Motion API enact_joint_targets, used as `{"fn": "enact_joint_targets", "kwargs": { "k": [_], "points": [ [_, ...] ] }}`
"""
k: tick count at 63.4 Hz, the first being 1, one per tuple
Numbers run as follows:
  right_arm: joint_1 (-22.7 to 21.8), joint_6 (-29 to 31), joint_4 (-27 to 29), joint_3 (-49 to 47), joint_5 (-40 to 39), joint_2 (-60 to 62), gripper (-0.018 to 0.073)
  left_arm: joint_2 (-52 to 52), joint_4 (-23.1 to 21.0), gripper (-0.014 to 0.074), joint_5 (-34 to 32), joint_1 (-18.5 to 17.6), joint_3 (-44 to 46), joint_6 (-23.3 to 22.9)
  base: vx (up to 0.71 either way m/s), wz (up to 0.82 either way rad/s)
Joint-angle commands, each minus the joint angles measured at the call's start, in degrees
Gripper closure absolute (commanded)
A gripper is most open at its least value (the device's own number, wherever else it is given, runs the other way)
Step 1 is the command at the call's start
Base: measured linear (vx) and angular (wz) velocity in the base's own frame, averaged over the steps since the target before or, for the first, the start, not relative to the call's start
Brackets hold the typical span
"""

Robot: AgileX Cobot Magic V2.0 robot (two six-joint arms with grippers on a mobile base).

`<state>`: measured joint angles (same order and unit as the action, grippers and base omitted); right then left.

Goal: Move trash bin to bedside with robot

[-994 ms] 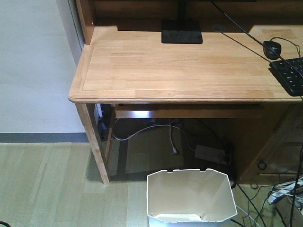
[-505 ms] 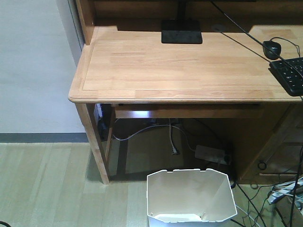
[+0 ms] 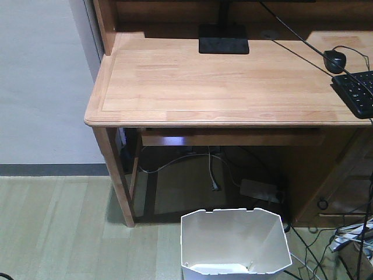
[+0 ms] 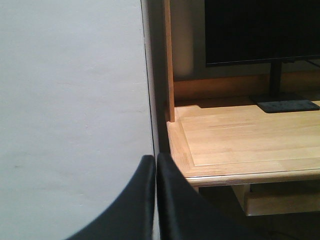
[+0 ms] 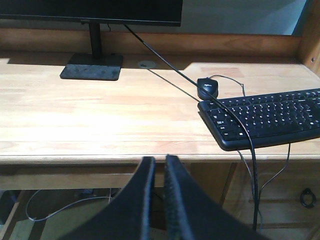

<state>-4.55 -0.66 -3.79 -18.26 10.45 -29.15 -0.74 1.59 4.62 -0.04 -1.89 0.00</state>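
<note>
The white trash bin (image 3: 235, 248) stands on the wood floor at the bottom of the front view, just in front of the desk, open side up with its cream inside showing. No gripper appears in that view. In the left wrist view my left gripper (image 4: 156, 162) is shut, its black fingers pressed together, held up by the white wall and the desk's left corner. Over in the right wrist view my right gripper (image 5: 160, 162) is shut with only a sliver between the fingers and nothing in it, facing the desk's front edge. The bedside is out of view.
The light wooden desk (image 3: 221, 81) carries a monitor stand (image 3: 224, 45), a mouse (image 3: 335, 60) and a black keyboard (image 3: 356, 93). Cables (image 3: 210, 169) and a power strip (image 3: 259, 189) lie under it, more cables (image 3: 349, 239) at the bin's right. A white wall (image 3: 41, 87) is at left.
</note>
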Motion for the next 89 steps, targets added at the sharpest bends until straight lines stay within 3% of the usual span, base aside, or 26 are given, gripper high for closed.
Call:
{"fn": "enact_joint_targets", "kwargs": {
  "k": [1,14,24,39,47,59,73,89],
  "points": [
    [-0.34,0.66,-0.41,-2.03,-3.89,-0.52,0.0415,-0.81,-0.54,0.0603,-4.27,-0.37,-0.67,-0.79,0.00,0.00],
    [-0.34,0.66,-0.41,-2.03,-3.34,-0.52,0.0169,-0.81,-0.54,0.0603,-4.27,-0.37,-0.67,-0.79,0.00,0.00],
    [-0.34,0.66,-0.41,-2.03,-3.31,-0.52,0.0078,-0.81,-0.54,0.0603,-4.27,-0.37,-0.67,-0.79,0.00,0.00],
    [-0.06,0.66,0.41,-2.24,-3.15,-0.52,0.0086,-0.81,-0.54,0.0603,-4.27,-0.37,-0.67,-0.79,0.00,0.00],
    [2.53,2.37,0.45,-4.30,-1.44,-3.72,0.0088,-0.81,-0.54,0.0603,-4.27,-0.37,-0.67,-0.79,0.00,0.00],
    [7.43,3.07,1.28,-9.39,4.92,-15.95,0.0088,-0.81,-0.54,0.0603,-4.27,-0.37,-0.67,-0.79,0.00,0.00],
    [6.78,2.67,7.41,-13.90,7.27,-30.40,0.0088,-0.81,-0.54,0.0603,-4.27,-0.37,-0.67,-0.79,0.00,0.00],
    [5.71,2.91,10.01,-17.50,11.30,-47.47,0.0088,-0.81,-0.54,0.0603,-4.27,-0.37,-0.67,-0.79,0.00,0.00]
  ]
}}
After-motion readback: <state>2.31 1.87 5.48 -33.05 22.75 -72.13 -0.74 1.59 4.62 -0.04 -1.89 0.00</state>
